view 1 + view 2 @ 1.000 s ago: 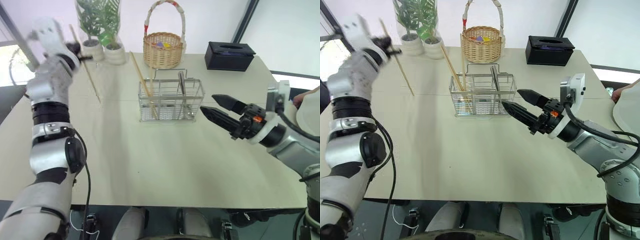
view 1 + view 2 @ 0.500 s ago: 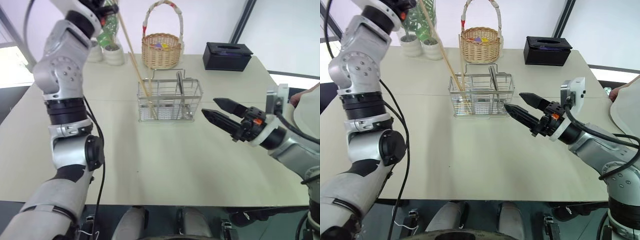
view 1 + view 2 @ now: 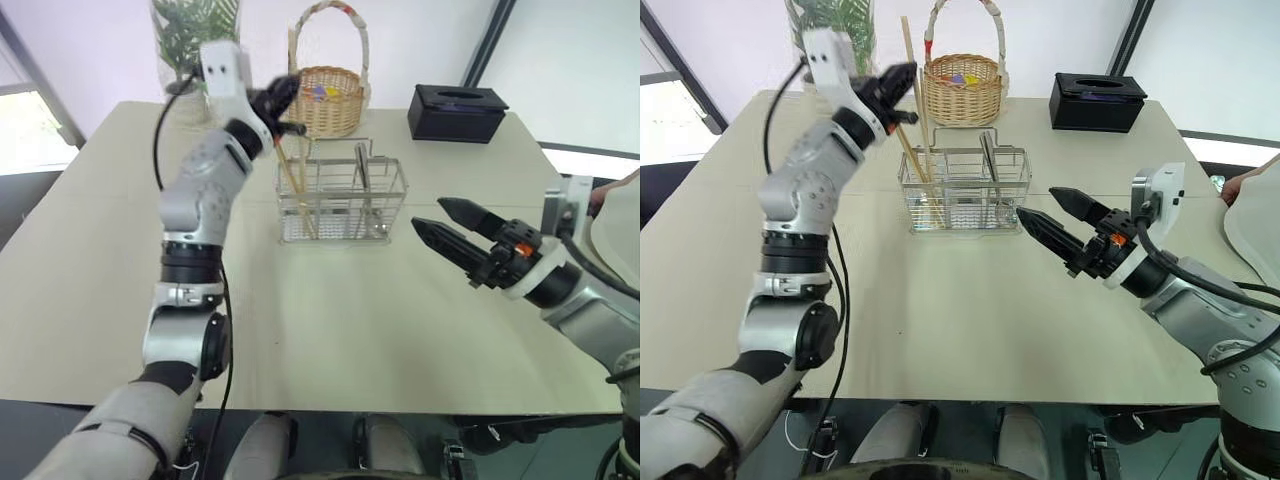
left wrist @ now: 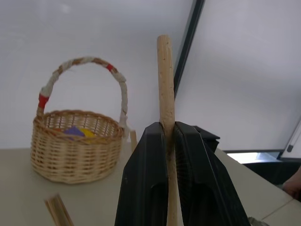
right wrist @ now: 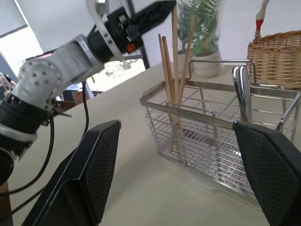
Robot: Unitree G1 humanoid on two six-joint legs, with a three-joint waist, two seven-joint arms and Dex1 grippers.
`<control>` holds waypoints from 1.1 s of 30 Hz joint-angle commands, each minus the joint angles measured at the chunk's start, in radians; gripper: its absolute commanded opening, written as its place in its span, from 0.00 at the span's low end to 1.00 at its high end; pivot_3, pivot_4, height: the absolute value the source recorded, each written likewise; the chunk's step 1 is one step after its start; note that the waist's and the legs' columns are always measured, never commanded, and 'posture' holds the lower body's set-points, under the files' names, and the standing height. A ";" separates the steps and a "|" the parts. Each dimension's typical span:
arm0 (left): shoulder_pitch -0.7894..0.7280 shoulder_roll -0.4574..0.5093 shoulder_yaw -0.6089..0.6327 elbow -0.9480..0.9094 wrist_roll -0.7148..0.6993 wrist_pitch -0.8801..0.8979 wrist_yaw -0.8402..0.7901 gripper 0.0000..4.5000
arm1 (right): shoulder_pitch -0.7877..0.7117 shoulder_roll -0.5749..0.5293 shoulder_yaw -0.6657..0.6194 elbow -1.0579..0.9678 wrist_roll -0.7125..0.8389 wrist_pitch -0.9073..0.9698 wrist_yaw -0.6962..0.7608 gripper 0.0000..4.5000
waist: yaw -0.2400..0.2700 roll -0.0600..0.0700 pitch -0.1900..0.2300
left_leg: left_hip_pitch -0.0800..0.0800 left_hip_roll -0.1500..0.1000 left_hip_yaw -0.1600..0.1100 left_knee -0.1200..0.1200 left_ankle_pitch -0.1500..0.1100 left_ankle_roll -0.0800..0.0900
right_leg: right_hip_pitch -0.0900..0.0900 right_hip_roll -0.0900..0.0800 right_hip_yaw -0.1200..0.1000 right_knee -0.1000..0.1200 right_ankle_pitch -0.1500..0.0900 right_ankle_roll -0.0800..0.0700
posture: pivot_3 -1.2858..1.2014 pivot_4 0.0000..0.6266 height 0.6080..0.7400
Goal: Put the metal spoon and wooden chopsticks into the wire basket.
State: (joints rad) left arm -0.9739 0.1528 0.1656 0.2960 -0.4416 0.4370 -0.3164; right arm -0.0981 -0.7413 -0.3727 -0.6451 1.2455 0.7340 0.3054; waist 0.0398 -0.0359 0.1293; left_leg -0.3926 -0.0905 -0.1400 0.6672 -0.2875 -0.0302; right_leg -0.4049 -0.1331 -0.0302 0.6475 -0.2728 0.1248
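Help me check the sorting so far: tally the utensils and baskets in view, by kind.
wooden chopsticks: 4
metal spoons: 2
wire basket: 1
wicker basket: 1
Total: 8

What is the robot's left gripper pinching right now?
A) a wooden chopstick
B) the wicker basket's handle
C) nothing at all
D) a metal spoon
A: the left gripper has its black fingers closed on a wooden chopstick, held over the wire basket.
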 commanded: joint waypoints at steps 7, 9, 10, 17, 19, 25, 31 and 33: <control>0.035 -0.034 -0.012 -0.077 0.031 -0.094 -0.005 0.99 | 0.002 -0.012 -0.049 -0.030 0.028 -0.025 -0.006 0.88 | -0.001 0.000 0.000 | 0.000 0.000 0.000 0.000 0.000 0.000 | 0.000 0.000 0.000 0.000 0.000 0.000 | 0.52 0.24 0.32; 0.040 -0.017 -0.016 -0.100 0.047 -0.108 -0.007 0.99 | -0.003 -0.016 -0.046 -0.021 0.019 -0.024 0.000 0.88 | 0.000 0.000 0.000 | 0.000 0.000 0.000 0.000 0.000 0.000 | 0.000 0.000 0.000 0.000 0.000 0.000 | 0.52 0.24 0.32; 0.041 0.000 -0.017 -0.113 0.056 -0.107 -0.008 0.99 | -0.004 -0.022 -0.045 -0.014 0.006 -0.025 0.010 0.88 | 0.000 0.000 0.000 | 0.000 0.000 0.000 0.000 0.000 0.000 | 0.000 0.000 0.000 0.000 0.000 0.000 | 0.52 0.24 0.32; 0.108 0.409 0.025 -0.245 -0.033 0.121 -0.324 0.99 | 0.064 -0.178 -0.112 0.132 -0.228 -0.073 0.244 0.88 | -0.011 0.004 0.002 | 0.000 0.000 0.001 -0.001 0.000 0.000 | -0.001 0.002 0.000 0.000 0.000 0.000 | 0.52 0.24 0.32; 0.160 0.538 0.023 -0.287 -0.065 0.173 -0.432 0.99 | 0.080 -0.212 -0.131 0.170 -0.262 -0.089 0.309 0.88 | -0.029 0.005 0.003 | 0.001 0.001 0.002 -0.003 -0.001 0.001 | -0.002 0.003 0.000 0.000 0.000 0.000 | 0.52 0.24 0.32; 0.404 0.798 0.150 -0.418 -0.154 0.252 -0.634 0.99 | 0.084 -0.270 -0.126 0.259 -0.369 -0.143 0.495 0.88 | -0.024 0.007 0.004 | 0.001 0.001 0.001 -0.002 -0.002 0.003 | 0.001 -0.001 0.000 -0.002 -0.001 -0.002 | 0.52 0.24 0.32; 0.612 0.845 0.254 -0.565 -0.195 0.289 -0.637 0.99 | 0.005 -0.240 -0.030 0.264 -0.437 -0.179 0.543 0.88 | -0.026 0.009 0.005 | 0.002 0.002 0.001 -0.002 -0.002 0.002 | 0.001 -0.001 0.001 -0.002 -0.004 -0.007 | 0.52 0.24 0.32; 0.643 0.841 0.271 -0.602 -0.206 0.299 -0.616 0.99 | -0.014 -0.223 -0.012 0.261 -0.444 -0.179 0.545 0.88 | -0.025 0.009 0.005 | 0.002 0.003 0.001 -0.002 -0.002 0.002 | 0.001 -0.001 0.001 -0.002 -0.004 -0.008 | 0.52 0.24 0.32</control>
State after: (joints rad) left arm -0.3296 0.9858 0.3865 -0.2637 -0.6289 0.7333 -0.9491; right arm -0.0934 -0.9697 -0.3773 -0.3684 0.8045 0.5728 0.8453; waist 0.0149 -0.0268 0.1347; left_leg -0.3912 -0.0878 -0.1389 0.6653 -0.2895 -0.0280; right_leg -0.4037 -0.1341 -0.0293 0.6453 -0.2771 0.1170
